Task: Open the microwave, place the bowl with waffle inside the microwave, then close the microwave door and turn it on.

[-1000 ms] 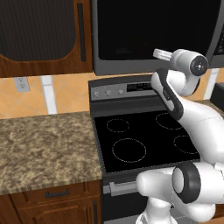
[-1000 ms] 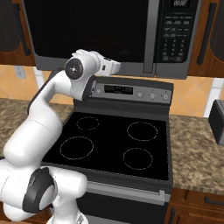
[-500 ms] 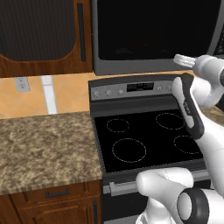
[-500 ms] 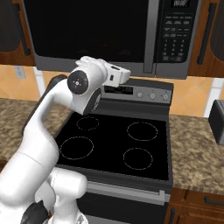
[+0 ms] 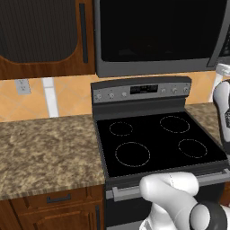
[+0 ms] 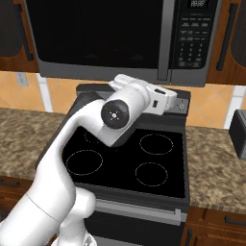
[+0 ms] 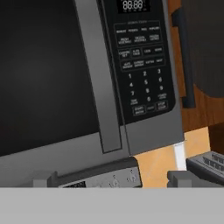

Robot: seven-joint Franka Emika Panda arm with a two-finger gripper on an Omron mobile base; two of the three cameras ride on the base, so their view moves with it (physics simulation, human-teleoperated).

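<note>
The microwave (image 5: 161,36) hangs above the stove, and its black glass microwave door (image 6: 96,33) is closed. In the hand view the door's long grey bar handle (image 7: 99,83) runs down the middle, with the keypad (image 7: 142,65) just to its right. My gripper (image 6: 176,103) hovers near the front edge of the stove, below the microwave's handle and keypad, touching nothing. Its two dark fingertips (image 7: 47,179) stand far apart at the bottom of the hand view, open and empty. The bowl and the waffle are out of view.
A black-topped stove (image 5: 157,139) with a knob panel (image 5: 141,90) sits under the microwave. Granite counter (image 5: 45,148) lies to its left and also to its right (image 6: 216,168). A dark toaster (image 6: 239,129) stands at the far right. Dark wooden cabinets (image 5: 40,36) flank the microwave.
The arm has swung right across the stove, carrying the hand from the left part of the microwave front to below its handle and keypad. The gripper stays open.
</note>
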